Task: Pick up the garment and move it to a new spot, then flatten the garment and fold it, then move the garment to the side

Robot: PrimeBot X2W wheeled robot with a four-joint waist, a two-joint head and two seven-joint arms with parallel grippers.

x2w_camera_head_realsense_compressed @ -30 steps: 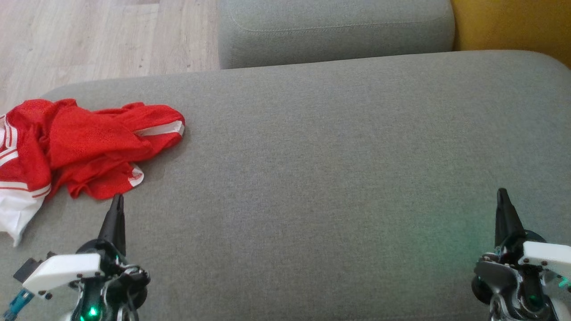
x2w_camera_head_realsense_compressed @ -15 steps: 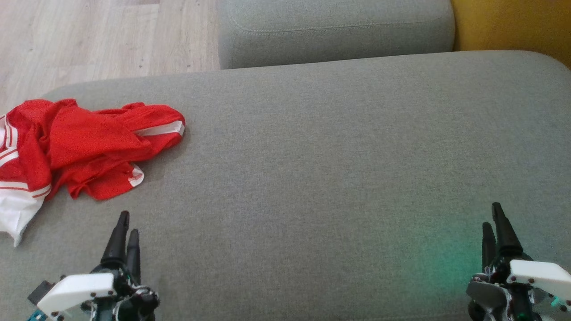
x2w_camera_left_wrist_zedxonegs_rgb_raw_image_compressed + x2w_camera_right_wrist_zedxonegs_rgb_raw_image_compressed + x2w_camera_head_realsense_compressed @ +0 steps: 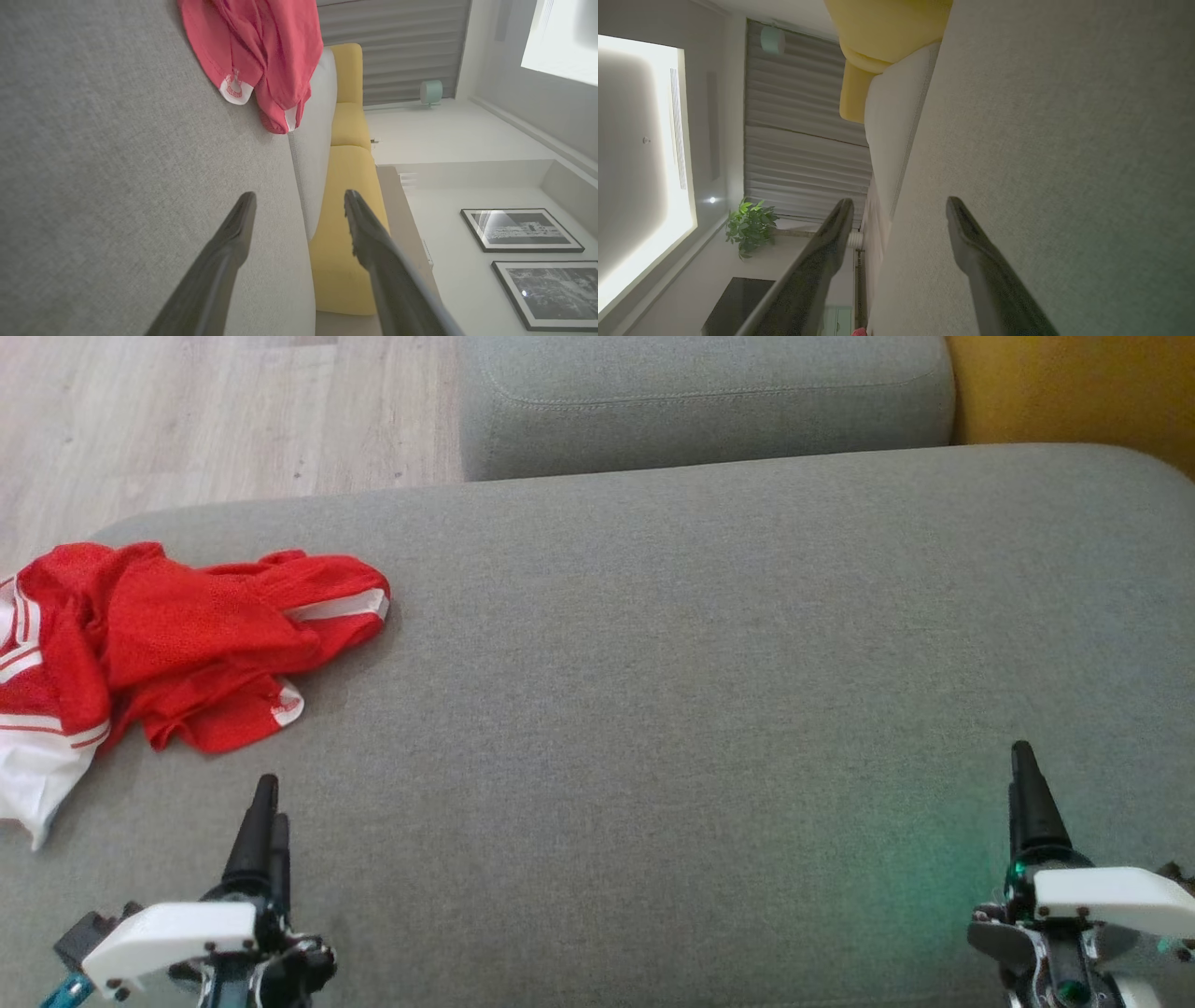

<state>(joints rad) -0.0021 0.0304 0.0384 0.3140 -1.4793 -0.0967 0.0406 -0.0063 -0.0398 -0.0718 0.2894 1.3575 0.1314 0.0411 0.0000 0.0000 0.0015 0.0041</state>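
The garment (image 3: 159,644) is a crumpled red mesh jersey with white stripes and a white part, lying in a heap on the far left of the grey sofa seat (image 3: 700,691). In the left wrist view the garment (image 3: 261,51) lies ahead of the fingers, untouched. My left gripper (image 3: 269,803) hovers at the lower left, just below the heap, open with nothing between its fingers (image 3: 236,233). My right gripper (image 3: 1020,775) stands at the lower right, far from the cloth, open and empty, its fingers (image 3: 966,233) spread apart over bare cushion.
A second grey cushion (image 3: 700,401) lies beyond the seat, with a yellow sofa piece (image 3: 1074,392) at the top right. Pale wooden floor (image 3: 215,420) shows at the top left, past the seat's rounded edge. Framed pictures (image 3: 521,231) hang on a wall.
Both grippers have gone from shut to open. Each drew back towards the bottom edge, the left away from the garment's hem; the right then rose a little. The garment lies as before.
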